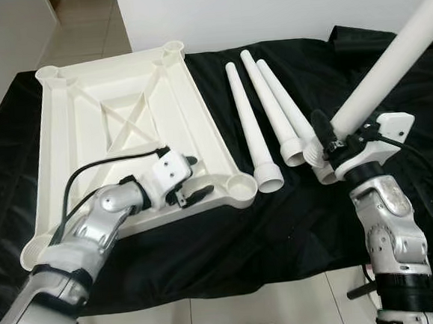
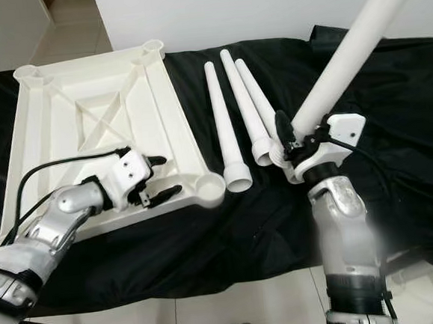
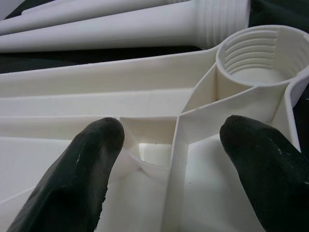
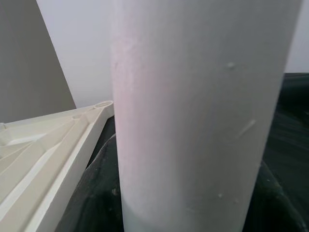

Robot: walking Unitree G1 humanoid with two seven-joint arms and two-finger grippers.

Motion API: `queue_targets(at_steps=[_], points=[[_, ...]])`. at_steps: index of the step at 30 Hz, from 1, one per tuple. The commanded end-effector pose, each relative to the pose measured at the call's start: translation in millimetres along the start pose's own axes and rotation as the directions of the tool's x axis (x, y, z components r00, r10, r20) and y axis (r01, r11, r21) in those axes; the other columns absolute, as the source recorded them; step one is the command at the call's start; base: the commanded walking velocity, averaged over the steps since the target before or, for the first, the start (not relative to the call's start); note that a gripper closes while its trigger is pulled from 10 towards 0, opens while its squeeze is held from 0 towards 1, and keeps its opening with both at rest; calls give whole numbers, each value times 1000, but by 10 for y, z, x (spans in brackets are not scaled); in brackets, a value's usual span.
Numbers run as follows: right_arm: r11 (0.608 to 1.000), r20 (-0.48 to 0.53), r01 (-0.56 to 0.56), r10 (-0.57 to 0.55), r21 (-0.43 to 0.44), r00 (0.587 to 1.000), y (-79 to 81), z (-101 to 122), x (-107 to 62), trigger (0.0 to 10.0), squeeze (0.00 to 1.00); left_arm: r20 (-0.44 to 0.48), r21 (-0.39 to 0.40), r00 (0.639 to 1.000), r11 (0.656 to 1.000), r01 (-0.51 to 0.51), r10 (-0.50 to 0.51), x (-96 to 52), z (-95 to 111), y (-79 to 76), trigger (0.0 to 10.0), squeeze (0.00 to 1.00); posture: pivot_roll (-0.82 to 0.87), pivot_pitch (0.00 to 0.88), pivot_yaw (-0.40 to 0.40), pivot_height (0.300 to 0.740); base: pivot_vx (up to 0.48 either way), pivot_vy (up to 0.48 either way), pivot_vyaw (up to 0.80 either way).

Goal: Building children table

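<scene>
No writing or label can be read on any part. Nearest, at about 7 o'clock, the left gripper (image 1: 186,181) hovers with its fingers (image 3: 91,159) spread apart over the near edge of the upturned white tabletop (image 1: 123,124), whose threaded corner socket (image 1: 242,183) lies just beyond at its 3 o'clock; at 4 o'clock the right gripper (image 1: 333,144) is clenched on a white table leg (image 1: 389,62) slanting up toward 1 o'clock. Farther back, three more legs (image 1: 262,121) lie side by side on the black-draped worktop (image 1: 282,232), between tabletop and held leg.
</scene>
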State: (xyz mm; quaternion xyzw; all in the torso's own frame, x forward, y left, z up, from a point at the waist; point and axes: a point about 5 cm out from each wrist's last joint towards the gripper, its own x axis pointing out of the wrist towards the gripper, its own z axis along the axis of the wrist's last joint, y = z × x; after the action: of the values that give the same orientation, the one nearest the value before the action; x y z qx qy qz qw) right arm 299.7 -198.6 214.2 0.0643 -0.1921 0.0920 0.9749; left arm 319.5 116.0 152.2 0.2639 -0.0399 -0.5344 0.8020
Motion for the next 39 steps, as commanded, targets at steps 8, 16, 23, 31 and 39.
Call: queue_targets(at_steps=[8,16,23,31,39], points=[[998,-10,-58,58,-14,998,54,-20,70,10000,0,-26,-5,945,946,325,-325,-54,-83,-411,10000,0,-36,132,15,740,0,0,0],[994,-31,-111,110,-23,993,114,-55,122,10000,0,-46,22,963,964,266,-265,-130,-81,-300,10000,0,-33,120,16,740,0,0,0],[966,-100,-246,238,-75,966,261,-119,154,10000,0,-9,23,988,988,154,-154,-150,66,29,10000,0,-34,113,15,740,0,0,0],[854,-202,-519,503,-32,840,510,-200,195,10000,0,207,-5,976,998,66,-63,-94,745,439,10000,0,-31,98,5,740,0,0,0],[810,-231,-586,566,-26,792,547,-219,203,10000,0,321,-103,941,984,148,-108,-83,937,486,10000,1000,-27,88,4,740,0,0,0]])
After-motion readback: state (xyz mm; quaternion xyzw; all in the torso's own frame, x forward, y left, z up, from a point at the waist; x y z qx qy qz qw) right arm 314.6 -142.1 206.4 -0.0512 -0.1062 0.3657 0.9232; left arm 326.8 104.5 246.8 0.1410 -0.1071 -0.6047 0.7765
